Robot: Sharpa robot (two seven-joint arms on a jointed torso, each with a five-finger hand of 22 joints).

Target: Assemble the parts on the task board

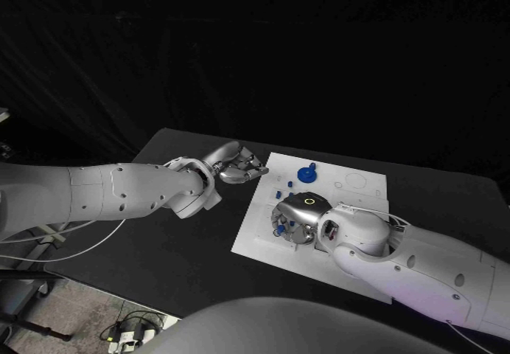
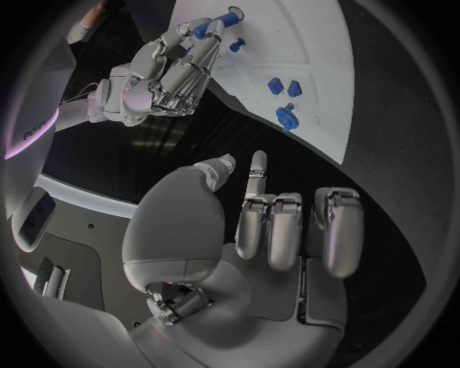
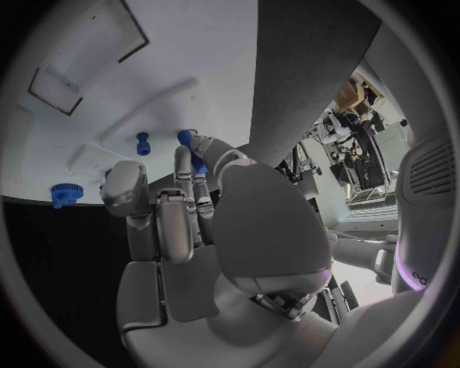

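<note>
Over the task board, the right hand pinches a blue part; beside the board, the left hand hovers, fingers apart, empty.

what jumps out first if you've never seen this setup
The white task board glows mid-table against the black. The right hand is down on its near part, fingers at a blue part. The left hand hovers holding nothing at the board's left edge, and a round blue gear stands near the far edge.
</note>
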